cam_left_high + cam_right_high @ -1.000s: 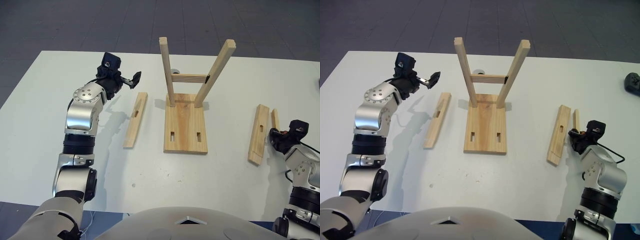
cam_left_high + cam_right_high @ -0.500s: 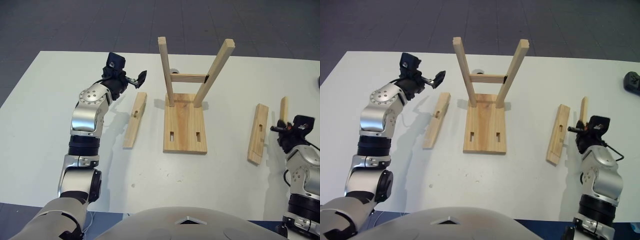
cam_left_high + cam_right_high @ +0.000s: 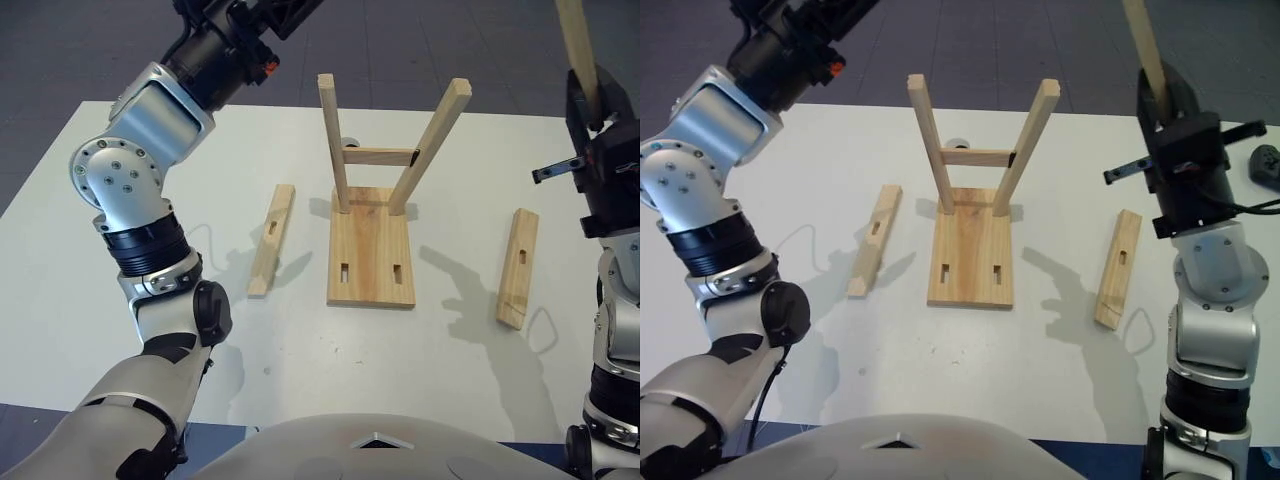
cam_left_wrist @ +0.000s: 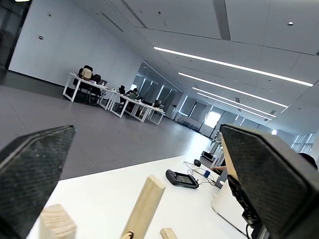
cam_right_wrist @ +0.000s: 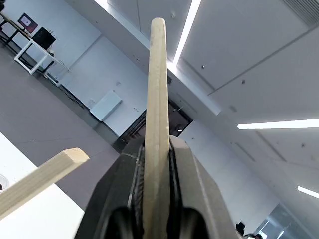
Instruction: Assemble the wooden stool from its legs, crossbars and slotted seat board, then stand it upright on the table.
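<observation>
Fingers (image 4: 264, 184) of left gripper (image 4: 144, 154) wide apart, empty; behind, long office hall, desks. Right wrist view: right gripper (image 5: 157, 149) clamped tight on upright loose crossbar (image 5: 157, 74). Head views: crossbar top cropped; seat board (image 3: 371, 247) flat on table (image 3: 300, 350), standing legs (image 3: 333, 140) slotted at 12 o'clock; one loose leg (image 3: 271, 238) at 9, second loose leg (image 3: 517, 266) at 3.

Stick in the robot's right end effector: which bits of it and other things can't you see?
Stick: top end cut off by the upper edge in the eye views; lower end hidden inside the right end effector.
Left end effector: cut off by the upper edge in the eye views.
Small round thing: partly hidden behind a stool leg; too small to identify.
</observation>
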Robot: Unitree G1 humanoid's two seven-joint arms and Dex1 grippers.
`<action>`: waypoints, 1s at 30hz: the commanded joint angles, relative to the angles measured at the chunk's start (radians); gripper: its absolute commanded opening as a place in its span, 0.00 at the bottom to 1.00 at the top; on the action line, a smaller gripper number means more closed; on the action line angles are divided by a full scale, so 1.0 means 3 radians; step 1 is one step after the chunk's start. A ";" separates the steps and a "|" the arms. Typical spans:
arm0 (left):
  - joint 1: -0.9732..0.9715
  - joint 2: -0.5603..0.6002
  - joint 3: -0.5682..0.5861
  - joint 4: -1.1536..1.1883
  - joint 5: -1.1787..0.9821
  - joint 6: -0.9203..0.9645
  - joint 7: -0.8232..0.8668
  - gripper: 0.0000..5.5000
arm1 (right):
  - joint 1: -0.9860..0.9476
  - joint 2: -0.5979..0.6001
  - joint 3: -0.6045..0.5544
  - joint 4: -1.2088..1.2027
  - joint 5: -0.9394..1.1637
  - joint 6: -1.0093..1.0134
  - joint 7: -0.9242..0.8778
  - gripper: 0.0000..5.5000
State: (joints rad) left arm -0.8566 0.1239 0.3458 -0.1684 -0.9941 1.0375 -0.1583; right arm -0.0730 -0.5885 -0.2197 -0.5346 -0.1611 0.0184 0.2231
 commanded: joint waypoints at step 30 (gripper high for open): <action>0.0719 -0.0659 -0.0947 -0.0220 -0.2058 -0.0709 0.2031 0.98 | -0.0012 0.0536 0.0911 -0.0081 -0.1996 -0.0196 -0.0536 0.08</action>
State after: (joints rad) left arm -0.6457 -0.0675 0.0848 -0.2490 -1.6513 0.8513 0.4303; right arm -0.1040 -0.4406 0.0209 -0.5379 -0.7419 -0.0264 0.0492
